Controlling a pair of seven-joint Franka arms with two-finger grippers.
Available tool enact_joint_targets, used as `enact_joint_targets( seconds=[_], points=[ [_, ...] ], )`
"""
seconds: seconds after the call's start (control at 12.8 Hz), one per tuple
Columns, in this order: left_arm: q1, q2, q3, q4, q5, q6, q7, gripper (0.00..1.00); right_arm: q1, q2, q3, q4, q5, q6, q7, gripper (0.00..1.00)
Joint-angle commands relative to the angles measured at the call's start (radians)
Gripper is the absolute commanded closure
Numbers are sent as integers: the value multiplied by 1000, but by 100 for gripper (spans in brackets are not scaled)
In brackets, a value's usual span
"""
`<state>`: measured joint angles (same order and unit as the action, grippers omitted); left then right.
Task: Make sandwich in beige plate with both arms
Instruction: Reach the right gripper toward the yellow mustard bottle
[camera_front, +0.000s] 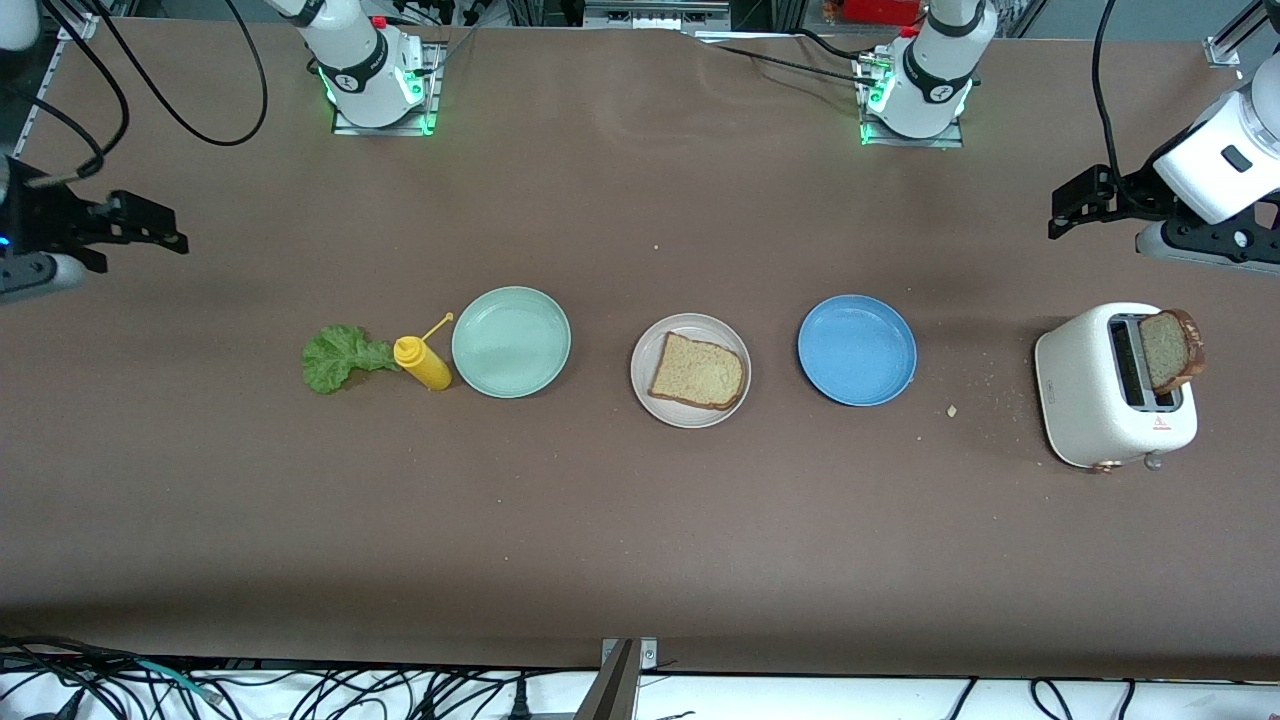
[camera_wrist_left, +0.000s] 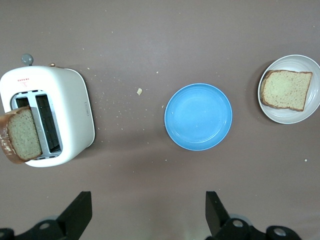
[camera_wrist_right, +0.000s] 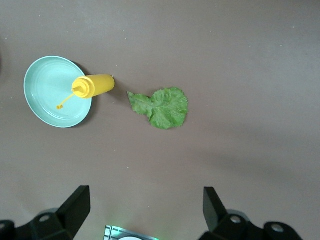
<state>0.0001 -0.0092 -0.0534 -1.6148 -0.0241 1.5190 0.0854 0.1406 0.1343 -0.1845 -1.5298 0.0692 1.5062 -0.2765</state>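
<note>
A brown bench holds a row of things. In the middle, the beige plate carries one slice of bread. Toward the right arm's end sit a mint green plate, a yellow squeeze bottle just beside it, and a lettuce leaf. Toward the left arm's end sit a blue plate and a white toaster with a second slice standing in its slot. The left hand and the right hand hang above the bench ends, fingers spread, holding nothing.
</note>
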Motion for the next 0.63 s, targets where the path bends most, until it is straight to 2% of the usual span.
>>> enact_joint_targets(
  seconds=[0.0, 0.55],
  points=[
    [-5, -11, -2, -7, 13, 7, -10, 0, 27, 60, 2, 20, 4, 37, 29, 0],
    [-3, -11, 0, -7, 13, 7, -10, 0, 33, 260, 7, 86, 4, 189, 34, 0]
  ],
)
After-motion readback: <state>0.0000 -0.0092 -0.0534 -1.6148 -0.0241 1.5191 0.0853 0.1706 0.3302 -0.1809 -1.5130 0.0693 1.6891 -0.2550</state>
